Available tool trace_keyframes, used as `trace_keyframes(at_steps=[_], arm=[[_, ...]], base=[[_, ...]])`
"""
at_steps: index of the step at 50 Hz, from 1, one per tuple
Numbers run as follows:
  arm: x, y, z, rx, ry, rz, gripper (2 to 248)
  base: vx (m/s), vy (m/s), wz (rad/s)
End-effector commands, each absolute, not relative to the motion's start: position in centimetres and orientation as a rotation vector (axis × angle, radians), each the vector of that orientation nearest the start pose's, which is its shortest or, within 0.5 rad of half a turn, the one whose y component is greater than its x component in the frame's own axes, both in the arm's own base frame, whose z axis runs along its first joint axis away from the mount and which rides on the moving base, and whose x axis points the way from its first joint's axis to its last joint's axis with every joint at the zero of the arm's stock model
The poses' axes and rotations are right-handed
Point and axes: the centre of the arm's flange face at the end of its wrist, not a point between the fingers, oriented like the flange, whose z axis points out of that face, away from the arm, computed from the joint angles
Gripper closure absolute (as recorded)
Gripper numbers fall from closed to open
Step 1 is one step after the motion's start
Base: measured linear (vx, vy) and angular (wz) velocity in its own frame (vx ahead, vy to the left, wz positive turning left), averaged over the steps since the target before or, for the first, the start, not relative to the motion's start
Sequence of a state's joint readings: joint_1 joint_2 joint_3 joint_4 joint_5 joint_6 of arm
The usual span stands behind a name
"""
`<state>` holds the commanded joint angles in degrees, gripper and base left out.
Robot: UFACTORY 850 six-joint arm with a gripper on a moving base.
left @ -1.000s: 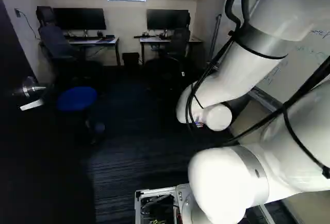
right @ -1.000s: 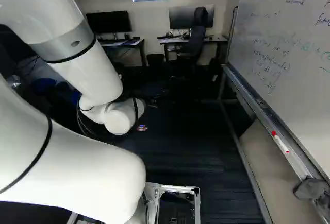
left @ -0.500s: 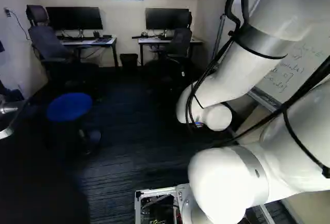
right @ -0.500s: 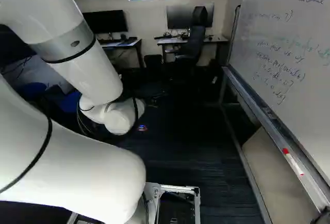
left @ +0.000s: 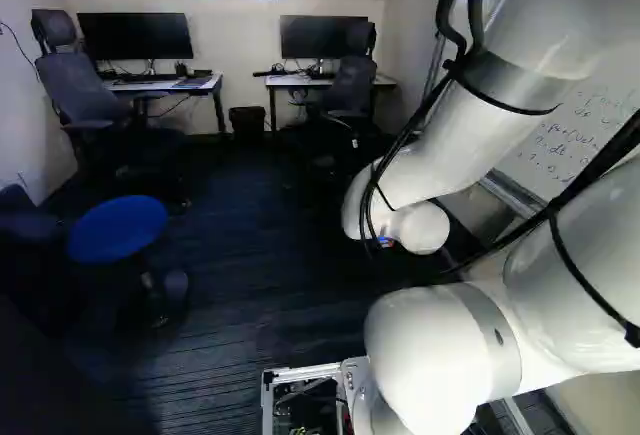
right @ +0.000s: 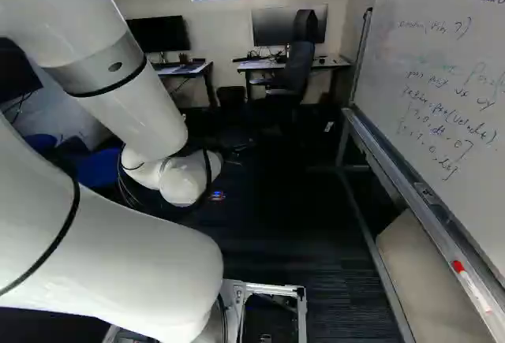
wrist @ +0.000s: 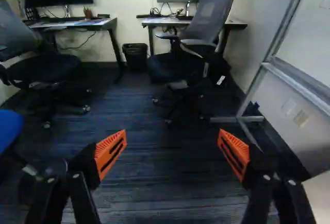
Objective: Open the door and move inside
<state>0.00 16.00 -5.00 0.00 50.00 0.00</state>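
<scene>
- Wrist view: our gripper [wrist: 171,152] is wide, orange pads [wrist: 111,152] well apart, carpet [wrist: 170,183] betw.
- Ahead, we see an office chair [wrist: 209,18] at a tabletop [wrist: 237,24], bin [wrist: 135,56] nearby.
- L base view: blue stool [left: 117,228] at left; dark shape [left: 65,390] lower left, poss. the door, can't tell.
- R base view: whiteboard [right: 442,51] at right.

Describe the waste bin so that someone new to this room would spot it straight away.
Start at the far wall, where the left desk and right desk stand apart, each with a monitor above. In the gap between them, on the floor, is a small dark bin. Unlike the swivel chair at the right desk, it has no backrest, armrests or wheeled base.
</scene>
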Motion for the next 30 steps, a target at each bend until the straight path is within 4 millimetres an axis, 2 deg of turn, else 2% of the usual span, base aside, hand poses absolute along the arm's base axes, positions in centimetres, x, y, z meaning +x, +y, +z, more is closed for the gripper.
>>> trace_keyframes(at_steps=[17, 30], arm=[[27.03, 0.00, 36.56, -2.558, 0.000, -1.824, 3], [27.03, 0.00, 36.56, -2.558, 0.000, -1.824, 3]], base=[[0.204, 0.002, -0.014], [0.014, 0.000, 0.001]])
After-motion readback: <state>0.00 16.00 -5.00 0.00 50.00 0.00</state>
